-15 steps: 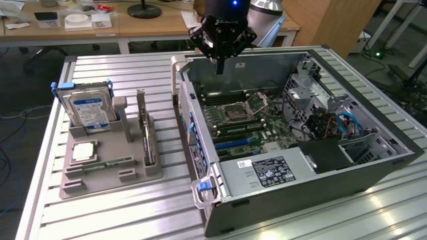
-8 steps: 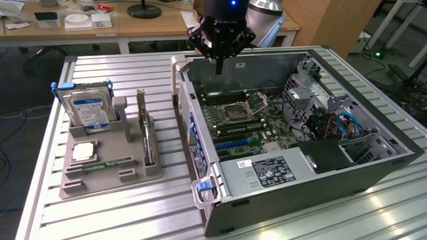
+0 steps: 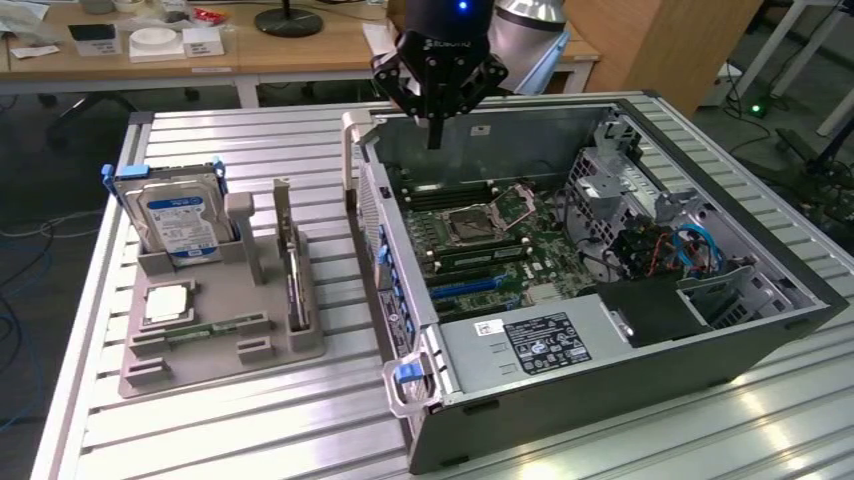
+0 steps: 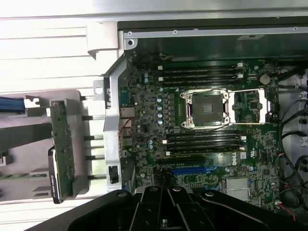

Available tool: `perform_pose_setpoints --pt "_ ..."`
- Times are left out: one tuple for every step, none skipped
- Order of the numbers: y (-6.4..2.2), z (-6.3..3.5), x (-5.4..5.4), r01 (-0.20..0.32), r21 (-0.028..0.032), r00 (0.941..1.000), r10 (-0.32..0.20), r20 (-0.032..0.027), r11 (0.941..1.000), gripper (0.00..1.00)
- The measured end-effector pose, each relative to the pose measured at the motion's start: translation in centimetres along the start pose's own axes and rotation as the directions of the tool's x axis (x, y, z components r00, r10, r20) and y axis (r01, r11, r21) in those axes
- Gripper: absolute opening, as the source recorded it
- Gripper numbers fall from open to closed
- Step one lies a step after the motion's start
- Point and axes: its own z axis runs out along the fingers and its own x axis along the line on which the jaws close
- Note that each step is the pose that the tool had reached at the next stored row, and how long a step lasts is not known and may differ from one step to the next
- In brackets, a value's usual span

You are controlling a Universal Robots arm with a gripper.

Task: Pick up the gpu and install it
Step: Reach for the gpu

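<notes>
Nearest me in the exterior view is the slatted metal surface (image 3: pixel 240 430). On it, toward the exterior view's right, the open case (image 3: pixel 747 330) lies on its side. The power supply (image 3: pixel 534 345) sits at the near end. The motherboard (image 3: pixel 467 245) is beyond it, with its socket (image 3: pixel 481 215) open.

Just beside the case, toward the exterior view's left, is a grey tray (image 3: pixel 200 365). A memory stick (image 3: pixel 214 327) and a square chip (image 3: pixel 167 300) lie flat in it. Next comes the gpu (image 3: pixel 295 280), standing on edge in a slot on the tray's case side, with its pale bracket upright at the far end. It is not in the case and nothing is touching it. The hard drive (image 3: pixel 180 220) stands upright at the tray's far corner, blue label toward me.

Further back, the pincer (image 3: pixel 434 143) hangs above the case, seen against its far wall. It points down with its fingers drawn narrow together, holding nothing, and it is well apart from the gpu. In the wrist view I look down on the motherboard, with the gpu (image 4: pixel 62 144) in its tray beside the case.

Farthest back is a wooden surface (image 3: pixel 307 55) with a lamp base (image 3: pixel 290 20).
</notes>
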Motion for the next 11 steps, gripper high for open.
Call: perform_pose_setpoints --pt "0.0 0.0 0.04 0.0 0.0 1.0 0.0 0.0 1.0 0.1" --pt "-0.01 0.0 0.08 0.0 0.0 1.0 0.0 0.0 1.0 0.1" --pt "-0.01 -0.01 0.12 0.0 0.0001 1.0 0.0 -0.0001 1.0 0.1" --pt "-0.02 0.0 0.16 0.0 0.0 1.0 0.0 0.0 1.0 0.1" --pt "-0.02 0.0 0.2 0.0 0.0 1.0 0.0 0.0 1.0 0.1" --pt "-0.02 -0.01 0.24 0.0 0.0001 1.0 0.0 -0.0001 1.0 0.1" --pt "-0.03 -0.01 0.28 0.0 0.0 1.0 0.0 -0.0001 1.0 0.1" --pt "-0.03 -0.01 0.31 0.0 0.0001 1.0 0.0 -0.0001 1.0 0.1" --pt "-0.04 -0.01 0.35 0.0 0.0 1.0 0.0 0.0 1.0 0.1" --pt "-0.04 -0.01 0.39 0.0 0.0 1.0 0.0 0.0 1.0 0.1" --pt "-0.05 -0.01 0.44 0.0 0.0 1.0 0.0 0.0 1.0 0.1"
